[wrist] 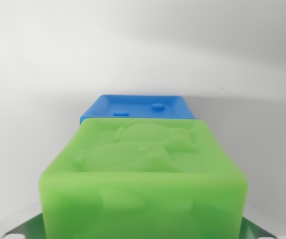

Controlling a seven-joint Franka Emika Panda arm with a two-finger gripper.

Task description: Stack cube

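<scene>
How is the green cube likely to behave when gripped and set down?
The green cube looks matte, with rounded edges and raised figures, so it is probably soft rubber or foam: light, slightly squashy, not slippery. Its flat faces suggest it won't roll. The blue cube behind also has raised bumps on top, so stacking may wobble.

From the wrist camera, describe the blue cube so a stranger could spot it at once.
Start at the big green cube filling the bottom of the wrist view on the white surface. Just beyond its far edge lies the blue cube, mostly hidden. It is the only blue thing, with small raised shapes on its top.
</scene>
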